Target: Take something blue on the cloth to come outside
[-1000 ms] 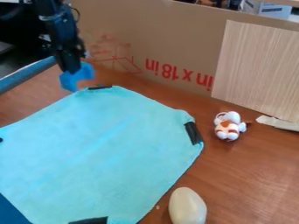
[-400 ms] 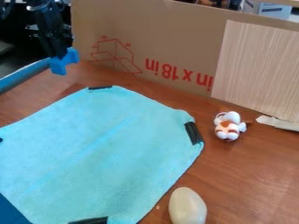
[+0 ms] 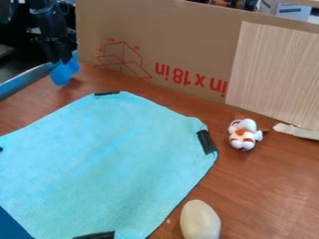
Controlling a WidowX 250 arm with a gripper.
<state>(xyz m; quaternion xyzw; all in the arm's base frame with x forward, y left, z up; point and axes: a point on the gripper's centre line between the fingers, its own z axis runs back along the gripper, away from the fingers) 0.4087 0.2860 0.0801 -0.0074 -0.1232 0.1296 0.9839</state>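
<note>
One blue object (image 3: 65,73) is positioned at the lower end of the black gripper (image 3: 63,59), tilted, at the upper left of the view, clear of the light-blue cloth (image 3: 106,154). Whether the gripper is spread or pinching the object cannot be determined.

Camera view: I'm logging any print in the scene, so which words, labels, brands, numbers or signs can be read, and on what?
"in x 18 in": red, upside down, on the cardboard; the wood-grain panel may hide more.
Too small to read: marks by the cardboard's red line drawing.
</note>
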